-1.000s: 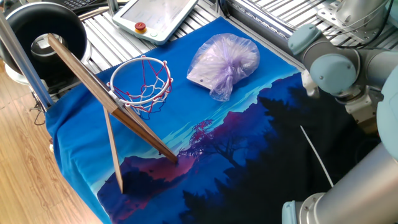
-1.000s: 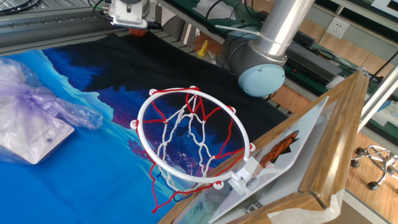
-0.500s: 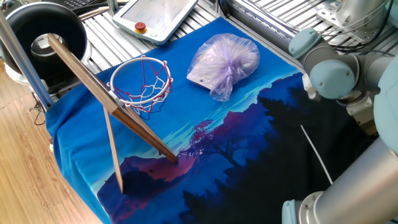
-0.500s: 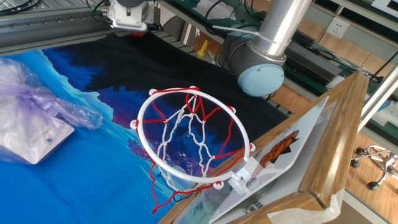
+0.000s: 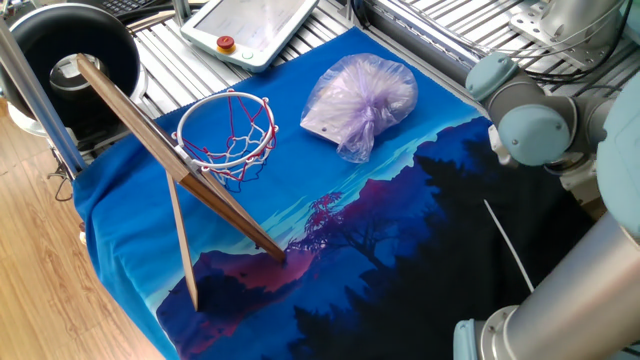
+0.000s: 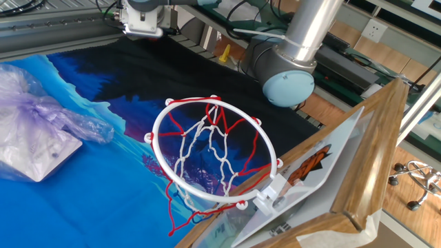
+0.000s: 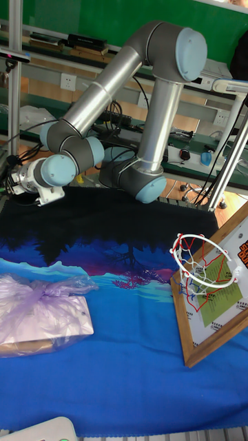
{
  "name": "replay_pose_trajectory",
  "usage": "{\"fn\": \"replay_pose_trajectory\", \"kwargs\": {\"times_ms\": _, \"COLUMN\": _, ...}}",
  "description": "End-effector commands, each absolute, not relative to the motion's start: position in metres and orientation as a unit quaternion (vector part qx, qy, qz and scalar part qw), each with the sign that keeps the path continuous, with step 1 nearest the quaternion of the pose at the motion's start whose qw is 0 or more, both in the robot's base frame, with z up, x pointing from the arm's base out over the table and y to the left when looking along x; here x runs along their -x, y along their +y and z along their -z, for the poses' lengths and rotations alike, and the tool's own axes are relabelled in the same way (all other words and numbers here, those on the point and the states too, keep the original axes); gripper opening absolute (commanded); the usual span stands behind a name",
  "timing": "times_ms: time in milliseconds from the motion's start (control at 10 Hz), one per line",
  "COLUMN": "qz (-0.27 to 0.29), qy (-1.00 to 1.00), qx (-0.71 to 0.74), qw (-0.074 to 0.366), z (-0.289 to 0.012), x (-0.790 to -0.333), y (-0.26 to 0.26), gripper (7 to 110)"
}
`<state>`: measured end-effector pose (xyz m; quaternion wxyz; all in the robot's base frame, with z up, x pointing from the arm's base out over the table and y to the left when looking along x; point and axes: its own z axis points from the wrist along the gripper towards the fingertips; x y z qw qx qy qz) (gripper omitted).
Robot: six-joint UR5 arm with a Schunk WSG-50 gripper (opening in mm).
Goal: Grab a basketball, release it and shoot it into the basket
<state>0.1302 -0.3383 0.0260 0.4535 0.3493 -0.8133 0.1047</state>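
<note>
We are not seeing the basketball in any view, gripper [image 6: 143, 29] state unreadable at the cloth's far edge, basket [image 6: 210, 153] empty; we are guessing light, rollable, pinch across its middle.

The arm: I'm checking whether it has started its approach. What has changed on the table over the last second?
Only the arm moved. In one fixed view its wrist joint slid slightly right and down; in the other fixed view the wrist end crept a little right. Nothing was grasped or released; no ball is visible. The basket, the lilac bag and the cloth stayed put.
</note>
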Motion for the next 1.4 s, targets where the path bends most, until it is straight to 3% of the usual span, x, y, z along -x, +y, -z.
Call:
{"fn": "replay_pose_trajectory", "kwargs": {"times_ms": 0, "qz": -0.102, "qy": -0.814, "qx": -0.339, "qw": 0.460, "z": -0.021, "x": -0.121, "y": -0.346, "gripper": 88}}
{"fn": "replay_pose_trajectory", "kwargs": {"times_ms": 700, "qz": -0.091, "qy": -0.822, "qx": -0.321, "qw": 0.463, "z": -0.015, "x": -0.114, "y": -0.338, "gripper": 88}}
{"fn": "replay_pose_trajectory", "kwargs": {"times_ms": 800, "qz": -0.092, "qy": -0.824, "qx": -0.317, "qw": 0.461, "z": -0.014, "x": -0.114, "y": -0.337, "gripper": 66}}
{"fn": "replay_pose_trajectory", "kwargs": {"times_ms": 1300, "qz": -0.106, "qy": -0.830, "qx": -0.300, "qw": 0.459, "z": -0.014, "x": -0.116, "y": -0.337, "gripper": 66}}
